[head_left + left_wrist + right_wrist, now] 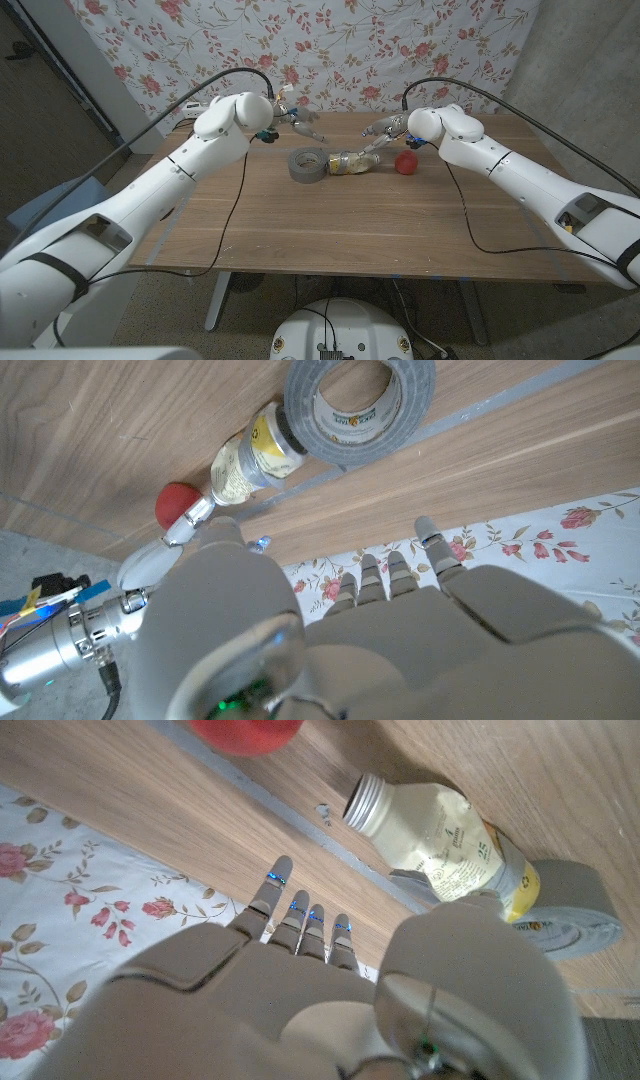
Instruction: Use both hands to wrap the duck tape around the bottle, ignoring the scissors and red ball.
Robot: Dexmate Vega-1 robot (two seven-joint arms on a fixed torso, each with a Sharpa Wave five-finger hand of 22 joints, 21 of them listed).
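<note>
A grey duct tape roll (307, 164) lies flat near the table's middle. A small clear bottle (351, 162) with a yellow label lies on its side, its base against the roll and its capless neck toward the red ball (405, 163). My left hand (297, 122) hovers behind the roll with fingers spread, holding nothing. My right hand (386, 129) hovers just behind the bottle's neck, fingers apart and empty. The left wrist view shows the roll (360, 405), bottle (248, 457) and ball (175, 506) beyond my left hand (400, 610). The right wrist view shows the bottle (440, 835) and roll (572, 910) past my right hand (300, 970).
The wooden table (330, 230) stretches bare toward its front edge. A floral cloth (330, 50) hangs right behind the table's far edge, close to both hands. Cables trail from both arms across the table.
</note>
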